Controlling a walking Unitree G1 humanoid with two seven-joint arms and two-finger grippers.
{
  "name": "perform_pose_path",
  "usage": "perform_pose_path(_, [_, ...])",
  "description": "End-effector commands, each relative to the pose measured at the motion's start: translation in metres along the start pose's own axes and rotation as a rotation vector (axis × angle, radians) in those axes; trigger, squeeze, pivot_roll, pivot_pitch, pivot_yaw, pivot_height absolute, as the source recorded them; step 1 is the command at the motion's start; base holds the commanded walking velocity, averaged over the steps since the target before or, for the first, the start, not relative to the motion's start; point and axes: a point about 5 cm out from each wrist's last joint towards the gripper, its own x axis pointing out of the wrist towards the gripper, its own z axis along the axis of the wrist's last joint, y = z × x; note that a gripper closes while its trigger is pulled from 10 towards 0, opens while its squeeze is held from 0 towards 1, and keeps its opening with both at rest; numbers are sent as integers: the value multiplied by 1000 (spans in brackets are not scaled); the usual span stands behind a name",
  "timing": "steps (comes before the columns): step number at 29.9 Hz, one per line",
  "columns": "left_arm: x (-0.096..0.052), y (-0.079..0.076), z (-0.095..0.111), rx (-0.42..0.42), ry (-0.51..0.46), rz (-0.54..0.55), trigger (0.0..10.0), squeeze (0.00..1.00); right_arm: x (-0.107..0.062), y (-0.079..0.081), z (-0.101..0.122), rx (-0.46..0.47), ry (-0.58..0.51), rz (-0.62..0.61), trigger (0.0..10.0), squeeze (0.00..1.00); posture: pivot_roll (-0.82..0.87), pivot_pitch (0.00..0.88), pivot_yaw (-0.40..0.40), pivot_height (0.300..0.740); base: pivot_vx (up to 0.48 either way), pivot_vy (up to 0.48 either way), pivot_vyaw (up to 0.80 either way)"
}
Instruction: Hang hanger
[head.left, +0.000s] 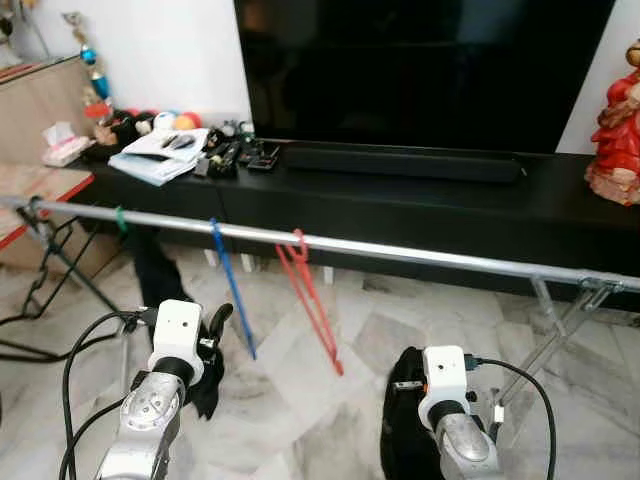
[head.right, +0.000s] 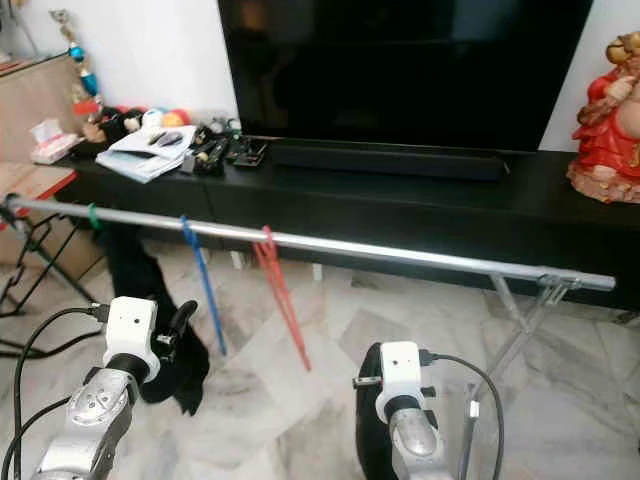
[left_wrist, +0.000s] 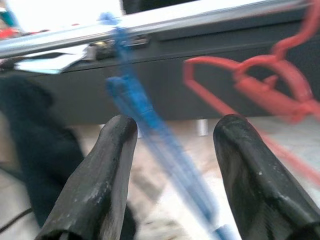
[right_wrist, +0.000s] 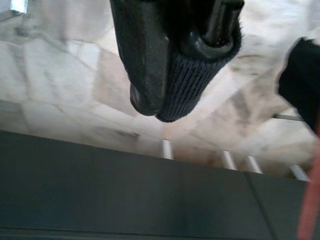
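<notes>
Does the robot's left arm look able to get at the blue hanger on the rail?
Probably yes: the left gripper is open and the blue hanger hangs from the rail right ahead of its fingers, nothing between them.

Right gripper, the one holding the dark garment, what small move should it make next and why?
Probably lift the right gripper toward the silver rail. Its fingers are shut on a dark knit garment held in the air well above the floor, under the rail, where a blue hanger and a red hanger already hang. The left gripper is open by the blue hanger.
</notes>
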Motion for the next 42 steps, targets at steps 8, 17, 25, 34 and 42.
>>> perform_pose_path(8, [3, 5, 3, 7, -10, 32, 10000, 0, 4, 0, 8, 0, -25, 8, 10000, 0, 26, 8, 27, 740, 333, 0, 0])
perform_pose_path(17, [2, -2, -2, -32, 12, 38, 10000, 0, 3, -7, 8, -28, -15, 13, 10000, 0, 18, 13, -1, 740, 232, 0, 0])
perform_pose_path(25, [-2, 5, -14, 4, 137, 42, 10000, 0, 2, -3, 4, -27, -4, 19, 10000, 0, 23, 16, 10, 740, 0, 0, 0])
perform_pose_path(34, [9, 3, -7, 22, 165, 45, 10000, 0, 2, -6, 4, -22, -3, 10, 10000, 0, 17, 15, 20, 740, 0, 0, 0])
perform_pose_path(42, [8, 11, 9, 61, 131, -11, 10000, 0, 1, -3, 1, -19, 4, 7, 10000, 0, 25, 2, 35, 740, 0, 0, 0])
